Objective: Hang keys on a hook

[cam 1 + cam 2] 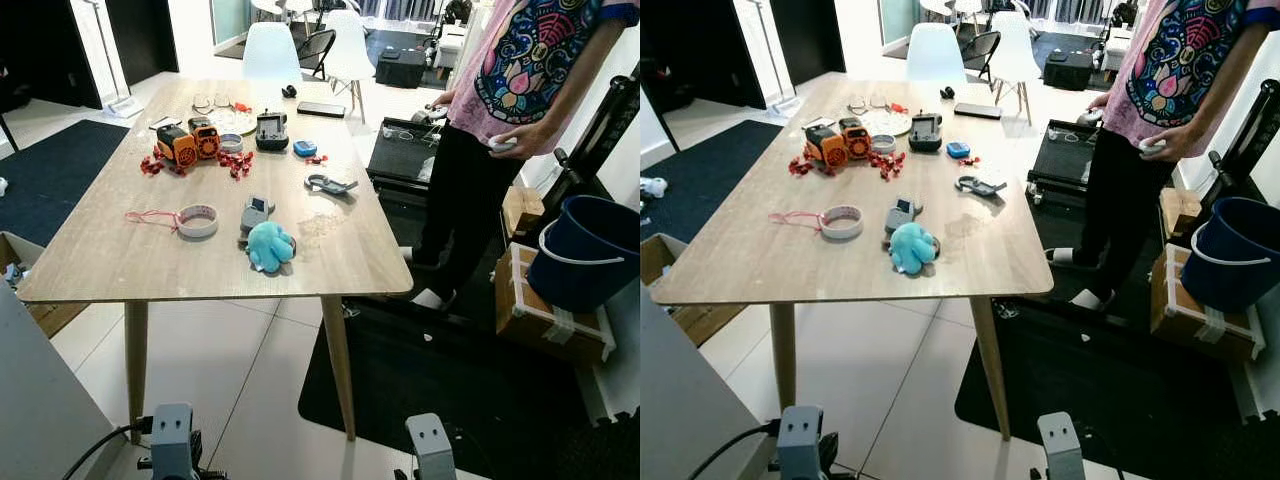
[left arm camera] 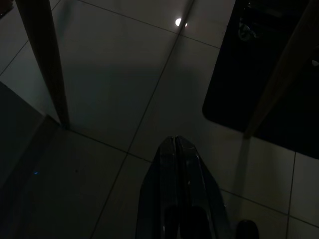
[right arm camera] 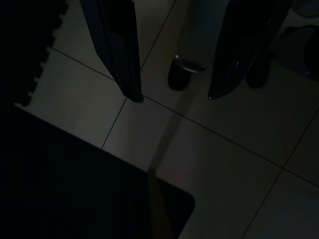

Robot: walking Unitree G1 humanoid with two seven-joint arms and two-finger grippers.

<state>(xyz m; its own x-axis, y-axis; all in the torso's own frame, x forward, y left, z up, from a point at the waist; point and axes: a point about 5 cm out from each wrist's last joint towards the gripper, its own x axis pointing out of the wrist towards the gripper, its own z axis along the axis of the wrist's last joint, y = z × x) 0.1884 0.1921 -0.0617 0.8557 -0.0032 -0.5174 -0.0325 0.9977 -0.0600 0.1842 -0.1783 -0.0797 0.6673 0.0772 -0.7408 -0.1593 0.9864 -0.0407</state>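
On the wooden table [image 1: 110, 255] lies a grey key fob [image 1: 255, 213] joined to a teal plush toy [image 1: 270, 246], near the front edge. A grey-blue clip-like piece [image 1: 330, 184] lies farther back to the right. Both arms hang low below the table's front, the left arm [image 1: 172, 440] and right arm [image 1: 432, 450] at the bottom of the eye views. In the dark left wrist view my left gripper [image 2: 175, 144] is shut with nothing in it, over floor tiles. My right gripper [image 3: 174, 97] stands open above the tiles beside a black mat.
A tape roll [image 1: 197, 220] with pink string, orange toy robots [image 1: 190, 142], red bits, a black device [image 1: 271, 130] and a phone [image 1: 321, 109] share the table. A person [image 1: 500, 120] stands at the right by a blue bucket [image 1: 585, 250] on a box. Black mat [image 1: 450, 400] lies beneath.
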